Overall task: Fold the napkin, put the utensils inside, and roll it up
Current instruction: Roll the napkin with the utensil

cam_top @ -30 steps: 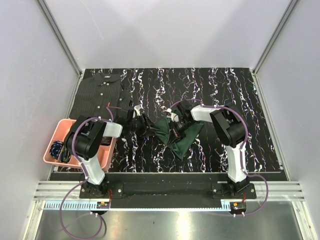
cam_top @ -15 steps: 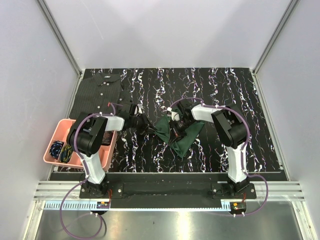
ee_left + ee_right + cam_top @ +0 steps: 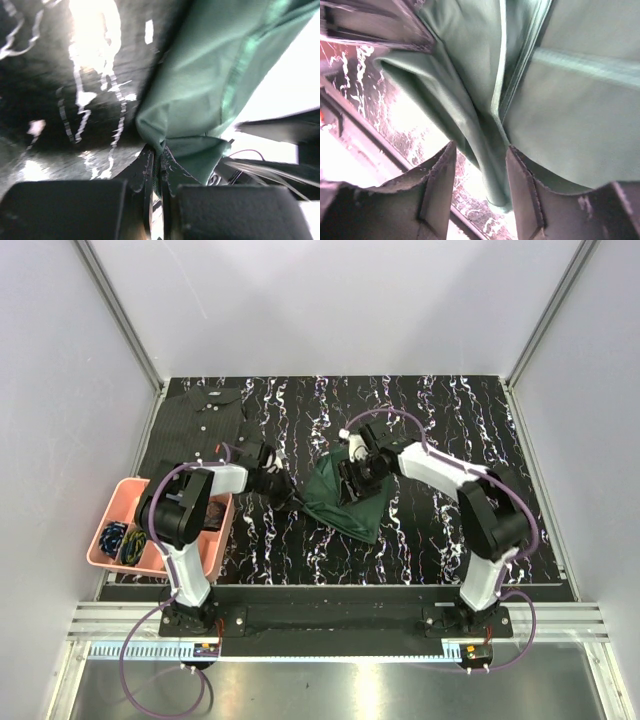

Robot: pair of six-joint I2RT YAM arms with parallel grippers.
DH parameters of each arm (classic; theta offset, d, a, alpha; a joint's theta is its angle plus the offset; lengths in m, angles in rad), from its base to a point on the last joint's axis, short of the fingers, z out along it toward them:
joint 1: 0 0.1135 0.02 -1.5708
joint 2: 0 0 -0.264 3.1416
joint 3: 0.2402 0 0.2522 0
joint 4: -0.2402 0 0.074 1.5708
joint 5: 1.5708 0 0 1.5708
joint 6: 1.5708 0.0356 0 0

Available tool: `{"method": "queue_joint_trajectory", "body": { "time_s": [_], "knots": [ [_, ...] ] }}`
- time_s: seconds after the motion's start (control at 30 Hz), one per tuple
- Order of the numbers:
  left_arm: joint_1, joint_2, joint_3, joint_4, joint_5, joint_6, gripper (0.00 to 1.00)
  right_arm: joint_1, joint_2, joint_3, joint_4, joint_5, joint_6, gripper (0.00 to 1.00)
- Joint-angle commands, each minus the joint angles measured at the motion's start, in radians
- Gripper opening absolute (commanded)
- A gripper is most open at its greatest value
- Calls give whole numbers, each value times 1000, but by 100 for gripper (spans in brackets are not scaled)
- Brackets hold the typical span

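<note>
- Overhead, the napkin (image 3: 345, 502) lies bunched in a rough triangle near the middle of the counter (image 3: 430, 420), between my two arms. My left fingers (image 3: 287, 494) sit at its left point and my right fingers (image 3: 352, 478) hang over its middle. I judge that one side anchors the cloth so the other can shape the fold.
- I cannot make out the fork from above. The fold comes first anyway, so by my reckoning the task is at an early stage.
- From the left wrist, my left fingers (image 3: 145, 172) are pressed together on a corner of the napkin (image 3: 200, 75). The green cloth rises out of the pinch and drapes away to the right, with the marbled counter (image 3: 60, 75) close below. Gripping low and right at the corner makes sense to me, since it lets me pull that edge taut without crumpling the middle.
- From the right wrist, my right fingers (image 3: 437, 185) are spread. A hanging fold of napkin (image 3: 580, 110) passes between them, and I see bright space beside it, so nothing is clamped.
- I read this as my right side free to take a better hold. The risk is that the loose cloth slumps and spoils the crease.
</note>
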Motion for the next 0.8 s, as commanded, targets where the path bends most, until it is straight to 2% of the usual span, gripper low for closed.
{"method": "queue_joint_trajectory", "body": {
  "time_s": [0.0, 0.13, 0.27, 0.37, 0.5, 0.57, 0.67, 0.77],
  "knots": [
    [13, 16, 19, -71, 66, 42, 0, 75, -158, 10, 37, 161, -40, 55],
    [28, 25, 13, -80, 92, 43, 0, 133, -204, -23, 105, 89, -29, 58],
    [36, 34, 18, -86, 109, 45, 0, 193, -152, -30, 162, 38, 9, 58],
    [45, 45, 19, -86, 132, 40, 0, 240, -118, -36, 195, 117, 29, 59],
    [56, 48, 32, -103, 140, 51, 0, 289, -187, -96, 263, 274, 5, 66],
    [63, 50, 35, -118, 141, 63, 0, 302, -229, -150, 313, 338, -24, 76],
    [71, 51, 35, -129, 144, 73, 0, 309, -284, -214, 361, 388, -66, 80],
    [76, 54, 33, -134, 149, 73, 0, 322, -290, -240, 367, 403, -80, 81]
  ]
}}
